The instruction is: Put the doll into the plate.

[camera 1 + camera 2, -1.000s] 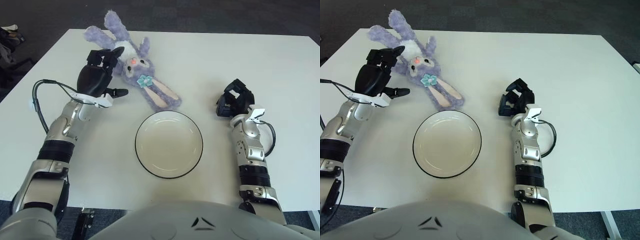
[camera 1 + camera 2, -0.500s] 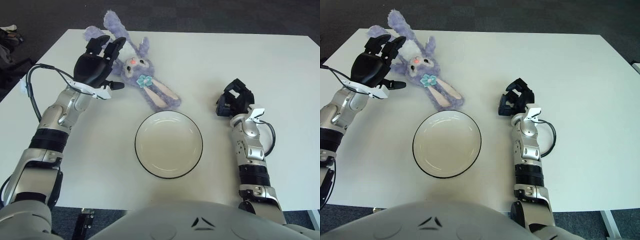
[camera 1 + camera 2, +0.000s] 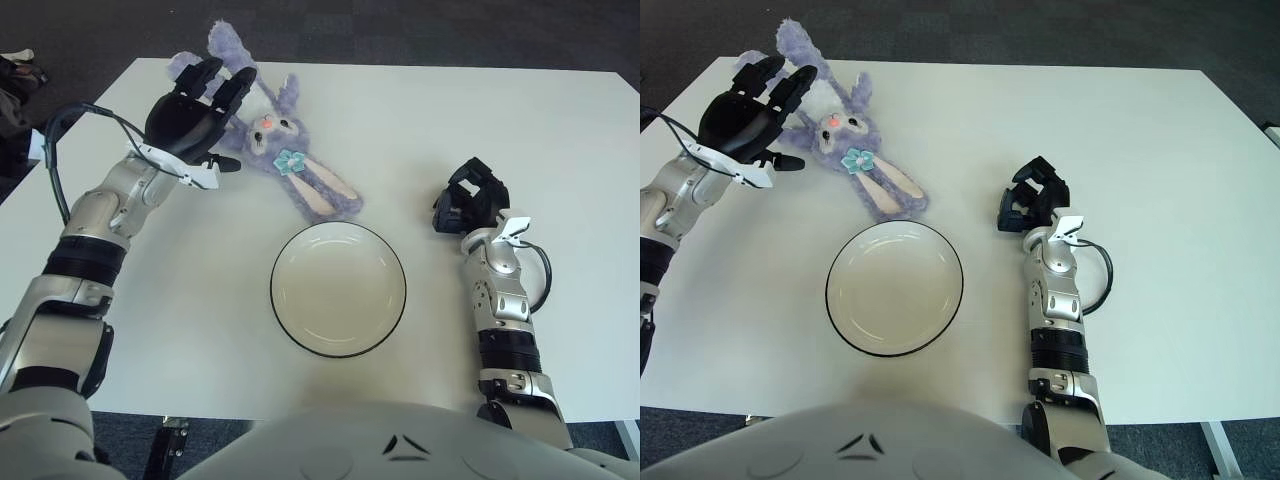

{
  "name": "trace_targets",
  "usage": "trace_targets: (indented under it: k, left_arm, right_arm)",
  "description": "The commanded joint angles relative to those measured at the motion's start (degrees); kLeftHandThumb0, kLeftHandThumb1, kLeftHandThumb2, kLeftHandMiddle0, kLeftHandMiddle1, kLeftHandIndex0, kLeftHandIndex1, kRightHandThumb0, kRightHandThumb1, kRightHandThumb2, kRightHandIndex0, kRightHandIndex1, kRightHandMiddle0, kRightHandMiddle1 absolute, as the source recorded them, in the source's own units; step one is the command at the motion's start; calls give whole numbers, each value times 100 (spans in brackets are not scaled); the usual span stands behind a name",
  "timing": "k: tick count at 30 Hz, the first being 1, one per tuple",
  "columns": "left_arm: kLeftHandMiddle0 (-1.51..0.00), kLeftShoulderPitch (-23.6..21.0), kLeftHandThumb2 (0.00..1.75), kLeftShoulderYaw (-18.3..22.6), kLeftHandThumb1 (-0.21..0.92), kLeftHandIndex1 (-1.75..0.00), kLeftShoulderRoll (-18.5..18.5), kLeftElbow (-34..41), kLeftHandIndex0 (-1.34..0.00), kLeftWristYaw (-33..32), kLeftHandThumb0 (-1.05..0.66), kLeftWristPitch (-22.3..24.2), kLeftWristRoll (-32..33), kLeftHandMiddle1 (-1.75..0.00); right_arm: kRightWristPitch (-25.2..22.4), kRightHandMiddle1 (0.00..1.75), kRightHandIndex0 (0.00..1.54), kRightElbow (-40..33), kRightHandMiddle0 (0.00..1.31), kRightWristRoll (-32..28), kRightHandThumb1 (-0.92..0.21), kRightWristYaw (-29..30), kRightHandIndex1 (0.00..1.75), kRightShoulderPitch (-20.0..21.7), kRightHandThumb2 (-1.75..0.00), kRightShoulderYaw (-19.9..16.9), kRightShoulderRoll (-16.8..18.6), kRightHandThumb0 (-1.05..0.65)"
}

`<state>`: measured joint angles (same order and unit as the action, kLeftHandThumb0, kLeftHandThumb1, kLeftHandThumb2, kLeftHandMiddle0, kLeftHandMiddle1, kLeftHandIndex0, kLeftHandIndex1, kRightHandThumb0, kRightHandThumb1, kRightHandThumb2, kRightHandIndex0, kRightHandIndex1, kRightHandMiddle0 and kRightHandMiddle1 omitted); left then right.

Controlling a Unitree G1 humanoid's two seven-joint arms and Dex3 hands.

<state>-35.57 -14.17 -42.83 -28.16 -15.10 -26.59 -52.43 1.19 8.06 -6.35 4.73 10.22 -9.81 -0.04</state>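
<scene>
Left eye view: purple doll point(image 3: 280, 160) lies diagonally beyond the plate point(image 3: 338, 289), long axis toward it. Left hand point(image 3: 185, 122), fingers spread, empty, hovers at the doll's legs and lower body; right hand point(image 3: 470, 207) curled, farther.

The doll point(image 3: 283, 160) is of soft, fluffy purple plush, the plate point(image 3: 338, 288) looks smooth and glossy like glazed ceramic, the surface point(image 3: 560, 140) is matt white, and the left hand point(image 3: 190, 115) is black plastic.
</scene>
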Motion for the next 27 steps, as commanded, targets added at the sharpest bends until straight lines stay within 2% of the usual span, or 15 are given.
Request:
trace_targets:
  k: [1,7,18,27]
  left_arm:
    - [0,-378,83,-230,49,0,-180,-332,0,66,-70,-98,-178,-18]
    - [0,-749,81,-541,51,0,-263,-751,0,-1,-71,-261,-379,-14]
    - [0,-1286,74,-1102,57,0,-312,-1438,0,-284,-77,-272,-868,0]
    - [0,-1644,71,-1414,55,0,-199,-1971,0,-367,-75,-301,-915,0]
  right_arm:
    - [-188,175,96,287,72,-108,11,1,162,-202,-175,-46,96,-1]
    - [-148,175,95,337,71,-95,10,-5,163,-179,-175,-46,86,-1]
    - [-143,175,94,372,70,-83,9,-39,165,-167,-175,-37,59,-1]
    - [-96,175,93,399,69,-102,9,-149,167,-175,-175,-42,21,-1]
